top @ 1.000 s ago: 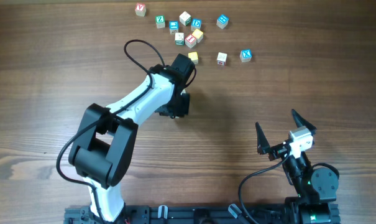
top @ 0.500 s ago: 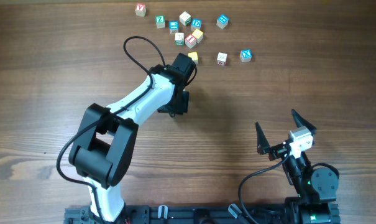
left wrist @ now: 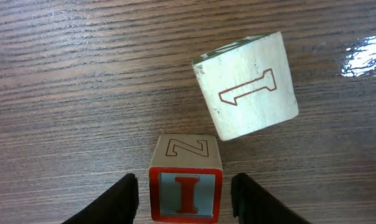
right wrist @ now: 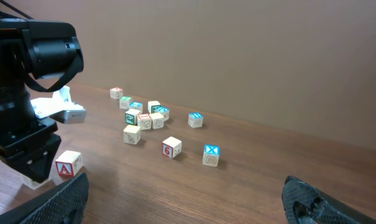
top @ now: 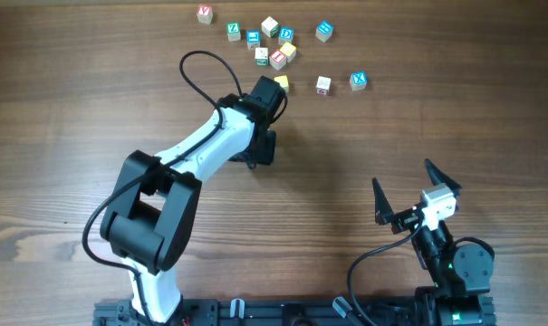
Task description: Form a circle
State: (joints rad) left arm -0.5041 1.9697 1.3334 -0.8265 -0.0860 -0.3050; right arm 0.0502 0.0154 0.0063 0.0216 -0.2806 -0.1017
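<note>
We're looking at the far middle of the table (top: 92,109). That's where the ring of letter cubes (top: 278,58) sits, with red-lettered, yellow, blue-lettered and pale faces packed tight. It lies close to the far edge, where the wood meets the brown wall (right wrist: 250,56).

Loose cubes lie around it. There's a Y cube (top: 205,14) far left, a green-lettered cube (top: 233,31) just left of the ring and a blue cube (top: 323,31) to its right. Nearer us are a yellow cube (top: 281,83), a 6 cube (top: 322,85) and an X cube (top: 358,81), each apart from the others.

Now the left gripper (left wrist: 185,200). In its wrist view the two fingers (left wrist: 124,200) stand either side of an I cube (left wrist: 186,163), red I on top and Z on the side. A sliver of wood shows on both sides, so the fingers are parted and not pressing it. Just beyond sits a pale 1 cube (left wrist: 246,93), skewed, by the I cube's far right corner; we can't tell whether they touch. From overhead the left arm (top: 206,140) hides those fingertips.

The right gripper (top: 408,188) hangs near right, fingers spread wide with nothing between them. Between it and the cubes we've got a broad run of bare wood. The left arm's black cable (top: 190,77) loops out to the left.
</note>
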